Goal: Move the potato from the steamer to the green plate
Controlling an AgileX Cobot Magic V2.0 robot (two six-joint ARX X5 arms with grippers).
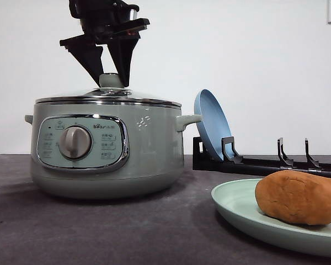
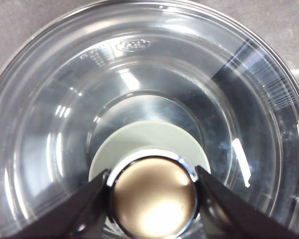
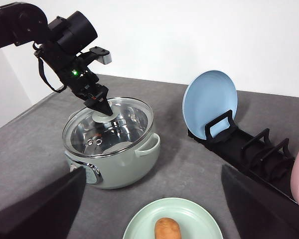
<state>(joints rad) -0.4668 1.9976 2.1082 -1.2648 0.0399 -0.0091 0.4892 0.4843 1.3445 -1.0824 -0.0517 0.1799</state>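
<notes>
My left claw [image 1: 111,70] stands at the upper left of the front frame, fingers pointing straight down and set on either side of the pale knob [image 2: 153,196] of the domed glass lid [image 2: 139,89]. In the left wrist frame the two dark fingers [image 2: 84,209] press against the knob's flanks at the bottom centre, so I read the claw as closed on the knob. The lid sits flat on the large round sage-green steamer [image 1: 107,149], which fills the left half of the front frame on the dark grey tabletop [image 1: 127,232]. The lumpy orange-brown potato [image 1: 299,196] already lies at lower right in the shallow, glossy mint-green plate [image 1: 237,207], its long axis running left to right across the frame, well apart from the left claw. My right claw [image 3: 149,209] shows as two dark fingers at the bottom corners of its wrist frame, spread wide, holding nothing, hovering above the potato [image 3: 167,230]. I judge the transfer done; the left claw only needs to release the knob.
</notes>
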